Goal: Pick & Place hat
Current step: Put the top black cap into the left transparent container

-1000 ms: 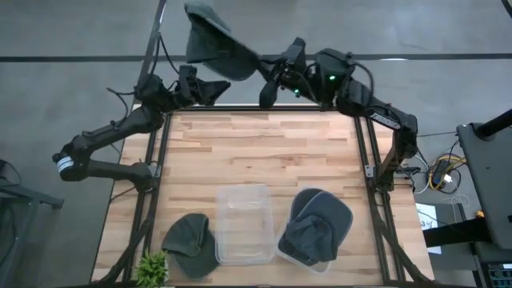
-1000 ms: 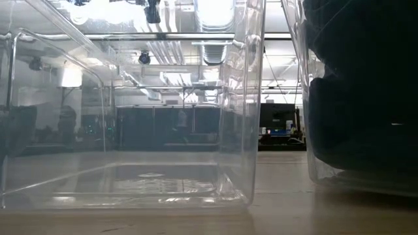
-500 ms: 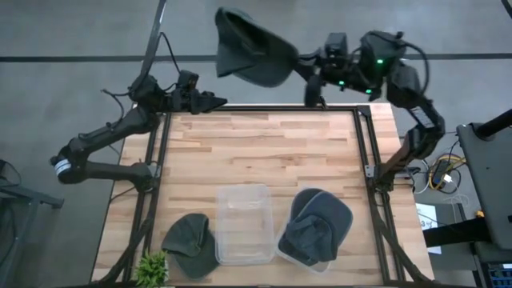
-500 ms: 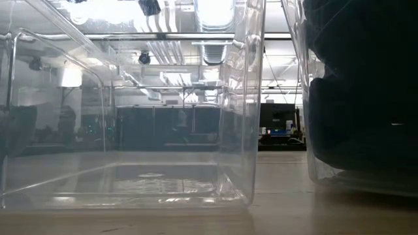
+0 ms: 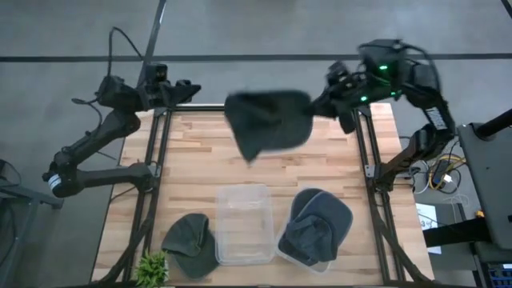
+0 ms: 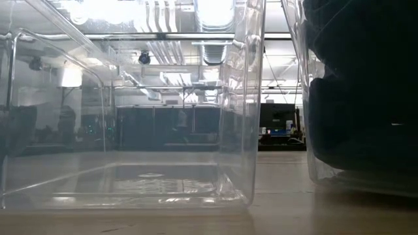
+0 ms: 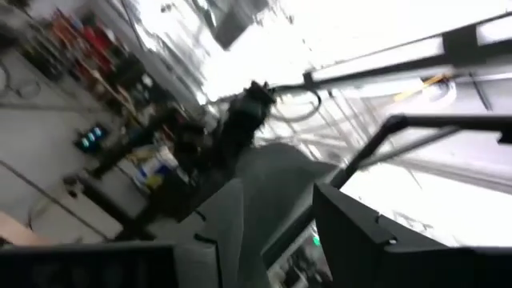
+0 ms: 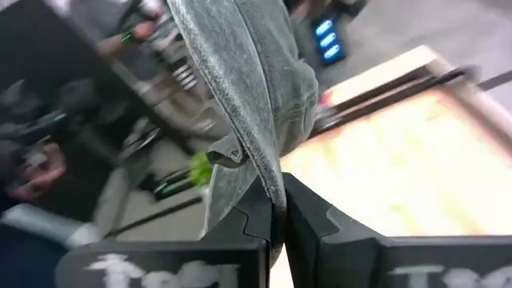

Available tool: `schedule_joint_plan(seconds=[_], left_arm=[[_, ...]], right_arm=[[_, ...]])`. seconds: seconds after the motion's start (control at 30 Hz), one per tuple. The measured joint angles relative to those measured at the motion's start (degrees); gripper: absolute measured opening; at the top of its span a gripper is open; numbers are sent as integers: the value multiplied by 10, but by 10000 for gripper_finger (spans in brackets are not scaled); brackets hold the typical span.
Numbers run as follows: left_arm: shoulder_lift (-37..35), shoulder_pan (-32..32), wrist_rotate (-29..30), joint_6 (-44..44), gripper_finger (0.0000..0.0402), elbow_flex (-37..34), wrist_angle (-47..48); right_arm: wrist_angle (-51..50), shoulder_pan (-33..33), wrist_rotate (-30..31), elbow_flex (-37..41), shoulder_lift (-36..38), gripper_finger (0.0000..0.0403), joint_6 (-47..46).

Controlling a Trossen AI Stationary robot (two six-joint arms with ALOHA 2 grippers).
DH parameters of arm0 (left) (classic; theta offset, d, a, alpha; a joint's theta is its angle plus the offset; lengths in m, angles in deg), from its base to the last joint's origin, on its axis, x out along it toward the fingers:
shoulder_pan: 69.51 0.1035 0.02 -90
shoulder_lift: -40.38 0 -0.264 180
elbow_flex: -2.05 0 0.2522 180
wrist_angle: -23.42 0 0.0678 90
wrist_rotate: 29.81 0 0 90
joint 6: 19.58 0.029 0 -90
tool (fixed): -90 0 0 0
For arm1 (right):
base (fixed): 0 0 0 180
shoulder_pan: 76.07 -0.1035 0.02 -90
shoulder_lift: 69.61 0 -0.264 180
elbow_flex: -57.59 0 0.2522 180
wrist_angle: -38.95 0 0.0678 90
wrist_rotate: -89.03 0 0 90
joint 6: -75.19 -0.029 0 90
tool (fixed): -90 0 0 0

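My right gripper (image 5: 318,104) is shut on a dark grey hat (image 5: 268,122), which hangs in the air above the far part of the wooden table (image 5: 208,160). In the right wrist view the hat (image 8: 240,72) rises from between the fingers. My left gripper (image 5: 188,90) is open beyond the table's far left corner and touches nothing; its own view shows its two fingers apart (image 7: 276,232). A clear empty bin (image 5: 242,224) stands near the near edge. My right gripper pinches the hat's edge (image 8: 276,188) between its two fingers (image 8: 312,220), a folded seam of the cloth. The fingers come roughly level from the table's right side. The hat is lifted clear and spreads out from the fingers toward the table's left.
To the right of the empty bin (image 6: 130,130), a second clear bin (image 5: 282,244) holds dark hats (image 5: 320,224), which fill the right of the low view (image 6: 359,91). Another hat (image 5: 190,244) lies on the table left of the empty bin, with a green plant (image 5: 152,268) at the near left corner.
My right gripper has swung the hat from high beyond the far edge toward the right and then down toward the near edge; the hat now hangs over the table's far part. My left gripper has drawn back toward the left.
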Motion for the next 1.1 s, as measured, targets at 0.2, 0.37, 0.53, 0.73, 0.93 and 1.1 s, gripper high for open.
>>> schedule_joint_plan(seconds=[0.2, 0.37, 0.53, 0.73, 0.93, 1.1], left_arm=[[-2, 2, 5, -6, 144, 0, 3], [3, 2, -26, -23, 144, 0, 35], [15, 1, -76, -58, 144, 0, 104], [26, -17, -136, -49, 144, 0, 157], [38, -49, -147, -26, 144, 0, 209], [50, -96, -119, 25, 144, 0, 275]], right_arm=[[-4, -12, -190, 0, -58, 12, -20], [-76, -21, -304, 0, -126, 12, -25], [-132, -25, -368, 0, -193, 12, -16], [-148, -27, -386, 1, -262, 12, -17], [-147, -27, -440, 1, -294, 12, -16], [-145, -15, -478, 0, -295, 12, -26]])
